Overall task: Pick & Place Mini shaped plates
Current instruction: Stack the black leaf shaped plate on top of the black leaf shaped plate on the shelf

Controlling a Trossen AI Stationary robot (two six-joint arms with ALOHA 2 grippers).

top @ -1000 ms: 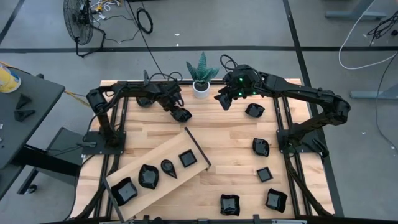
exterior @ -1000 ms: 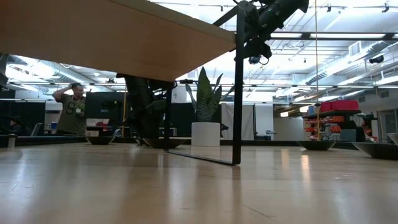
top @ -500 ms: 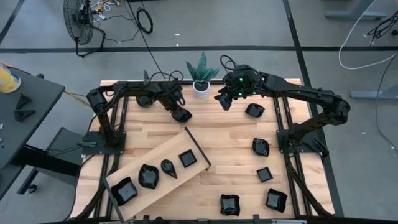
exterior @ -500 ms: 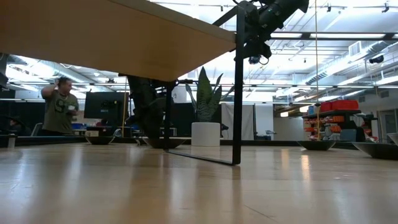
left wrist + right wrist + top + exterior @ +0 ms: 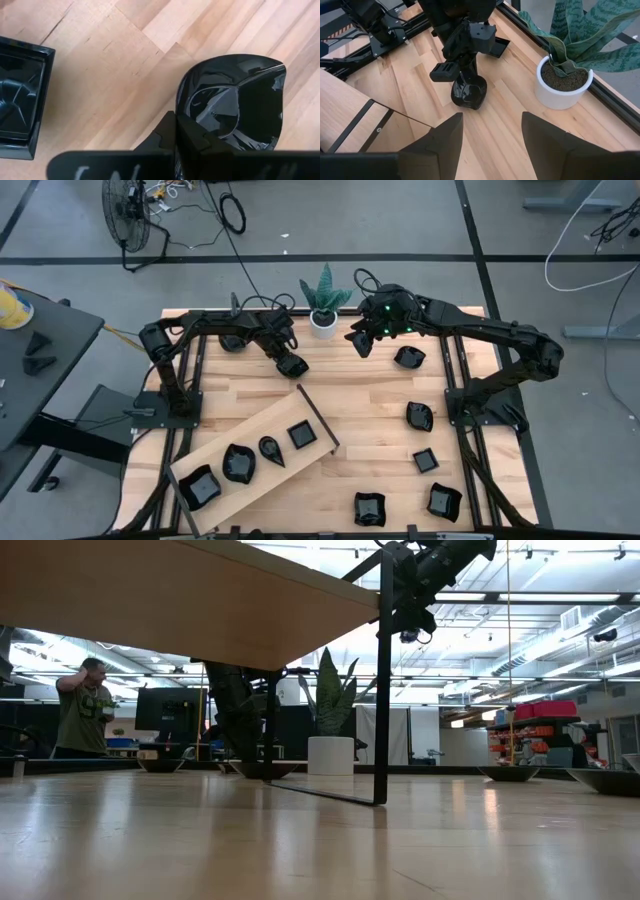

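Observation:
My left gripper (image 5: pixel 290 362) is shut on a glossy black rounded mini plate (image 5: pixel 235 100) at the table's far middle, close over the wood. It also shows in the right wrist view (image 5: pixel 468 92). My right gripper (image 5: pixel 360 340) is open and empty, raised to the right of it, near the plant pot. Several mini plates (image 5: pixel 239 463) lie in a row on the light wooden board (image 5: pixel 270 420) at the near left. More mini plates (image 5: pixel 419 416) lie flat on the table's right side. A square one (image 5: pixel 20 95) lies beside the held plate. My left gripper holds the plate by its rim (image 5: pixel 200 125) on one side. The fingers (image 5: pixel 190 142) cover the place of contact. They come from above, slanting down. In the right wrist view the plate hangs tilted below the fingers. Whether its lower edge touches the table I cannot tell.
A white pot with a green plant (image 5: pixel 323 320) stands at the far edge between the two grippers. Black arm frames run along both table sides. A person (image 5: pixel 85 705) stands in the room beyond the table. Bare wood lies at the table's middle (image 5: pixel 370 400).

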